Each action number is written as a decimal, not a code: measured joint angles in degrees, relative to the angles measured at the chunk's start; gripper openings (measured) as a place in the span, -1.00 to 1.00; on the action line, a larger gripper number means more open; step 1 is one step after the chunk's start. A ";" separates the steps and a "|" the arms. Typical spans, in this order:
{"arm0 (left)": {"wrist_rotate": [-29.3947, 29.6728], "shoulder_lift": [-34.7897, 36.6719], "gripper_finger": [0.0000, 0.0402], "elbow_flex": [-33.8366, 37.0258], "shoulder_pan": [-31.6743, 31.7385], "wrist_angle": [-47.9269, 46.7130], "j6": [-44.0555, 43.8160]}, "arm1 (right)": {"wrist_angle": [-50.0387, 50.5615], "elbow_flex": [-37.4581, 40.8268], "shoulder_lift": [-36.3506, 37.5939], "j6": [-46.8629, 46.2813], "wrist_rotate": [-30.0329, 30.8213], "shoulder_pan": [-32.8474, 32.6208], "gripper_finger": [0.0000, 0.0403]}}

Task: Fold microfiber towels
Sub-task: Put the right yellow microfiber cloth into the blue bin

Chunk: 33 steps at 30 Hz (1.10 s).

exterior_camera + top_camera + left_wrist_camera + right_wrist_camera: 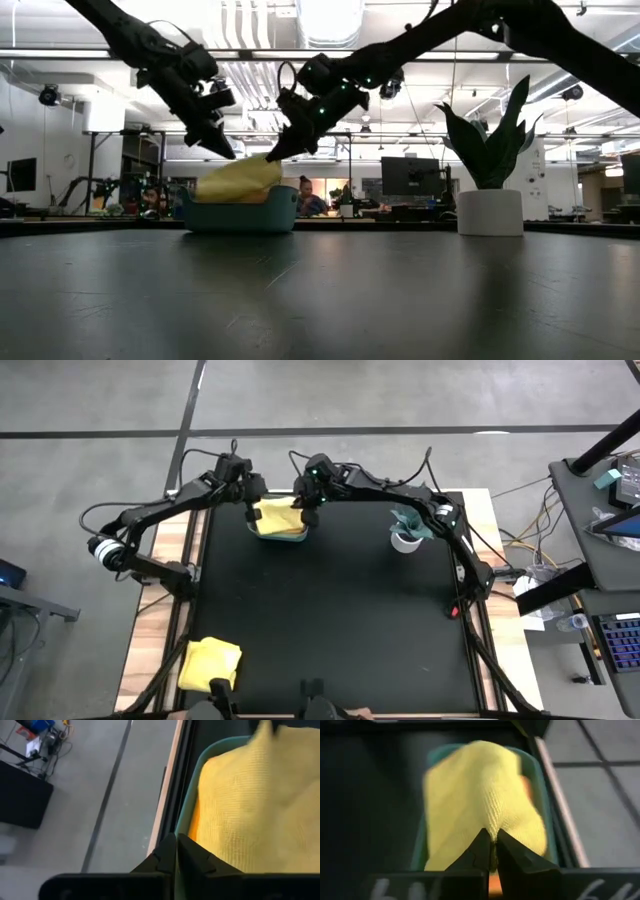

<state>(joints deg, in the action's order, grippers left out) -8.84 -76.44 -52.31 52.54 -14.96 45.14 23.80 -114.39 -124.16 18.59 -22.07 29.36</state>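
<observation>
Two end effectors of mine meet over the teal bin (283,536) at the far edge of the black bench (340,620). My right end effector (492,851) has its fingers pinched together on a raised fold of the yellow microfiber towel (480,800), which drapes away from the fingertips and back down into the bin; in the low view that same end effector (275,150) holds the cloth's peak above the rim while the rest of the towel (238,180) mounds inside. A strip of orange towel (529,790) shows under the yellow one, against the bin wall beside my right fingers. My left end effector (176,851) hangs above the bin's rim, fingers closed against each other with nothing between them, the yellow cloth just ahead of the tips and an orange edge (194,827) visible below it. From above, the left end effector (249,512) sits at one side of the bin and the right (308,515) at the other, the towel between them. Well behind both end effectors, at the near corner of the bench on my left arm's side, a second yellow towel (210,663) lies folded flat. Off to my right end effector's outer side stands a small potted plant (408,530) in a white pot.
</observation>
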 joint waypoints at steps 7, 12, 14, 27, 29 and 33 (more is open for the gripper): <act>-2.48 -0.02 -0.87 0.14 0.83 -2.76 -4.09 | 2.69 1.14 0.09 0.02 5.81 0.04 -0.95; -8.64 -0.05 -0.55 0.28 3.49 -4.56 -5.86 | 2.44 2.08 0.09 0.70 5.79 0.02 -0.96; -10.44 -0.21 -0.39 0.69 4.31 -4.32 -5.86 | 2.44 2.16 0.09 0.70 5.69 0.02 -0.96; -12.59 -0.28 -0.03 7.30 4.89 3.95 -4.47 | 0.71 3.17 0.09 1.11 5.60 0.02 -0.94; -12.64 -0.28 -0.08 7.89 4.89 5.35 -5.17 | 0.69 3.44 0.09 1.11 5.60 0.02 -0.94; -13.53 -1.61 -0.18 7.95 4.89 7.18 -5.93 | 0.54 3.93 0.09 1.11 5.60 0.02 -0.94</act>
<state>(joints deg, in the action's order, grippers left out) -22.37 -78.05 -44.36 57.43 -7.78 39.21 24.34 -110.46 -124.07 19.70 -16.47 29.39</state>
